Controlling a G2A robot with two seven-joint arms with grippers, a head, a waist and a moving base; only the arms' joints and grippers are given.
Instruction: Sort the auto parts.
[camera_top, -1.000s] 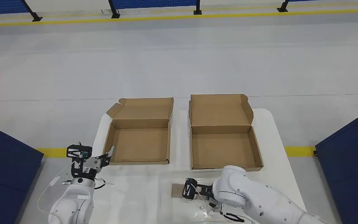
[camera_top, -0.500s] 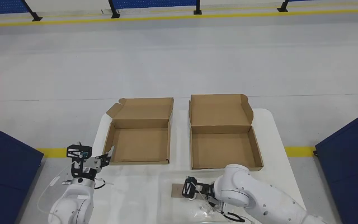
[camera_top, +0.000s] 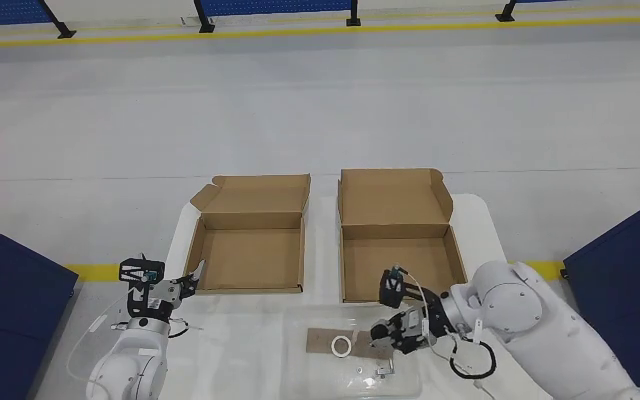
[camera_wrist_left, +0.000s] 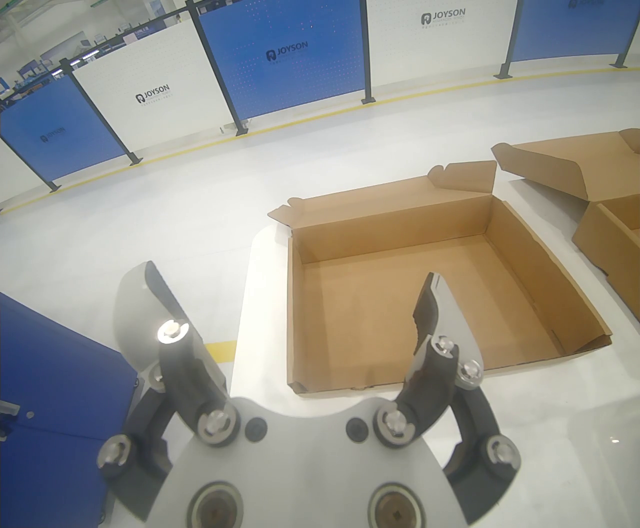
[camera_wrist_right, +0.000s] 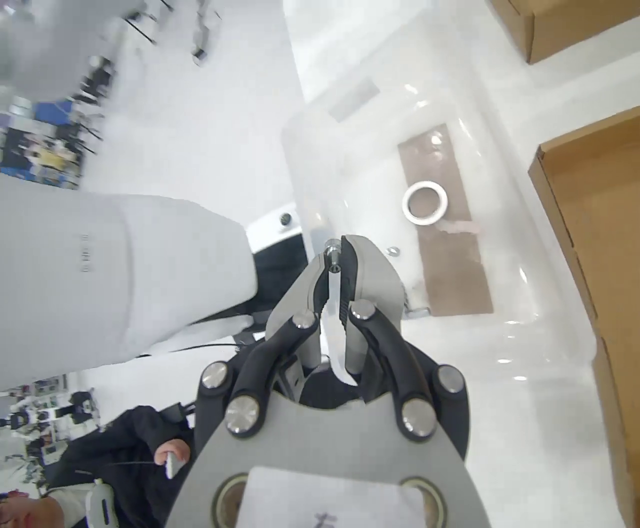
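Note:
A clear plastic tray (camera_top: 300, 338) at the table's front holds a white ring (camera_top: 341, 346), a brown card strip (camera_top: 322, 341) and small metal parts (camera_top: 378, 373). My right gripper (camera_top: 380, 333) hangs over the tray's right half, shut on a small metal bolt (camera_wrist_right: 332, 254). In the right wrist view the ring (camera_wrist_right: 425, 202) lies on the card (camera_wrist_right: 450, 270), and a tiny washer (camera_wrist_right: 393, 250) sits near the fingertips. My left gripper (camera_wrist_left: 292, 300) stands open and empty at the front left, facing the left cardboard box (camera_wrist_left: 390, 207).
Two open, empty cardboard boxes stand side by side behind the tray: the left box (camera_top: 250, 258) and the right box (camera_top: 400, 268). The right box's corner (camera_wrist_right: 590, 200) is close to the right gripper. Bare white table lies between the left gripper and the tray.
The right arm has swung from over the tray's front to the right side, uncovering the ring and card. Its gripper now points left over the tray. The left arm has not moved.

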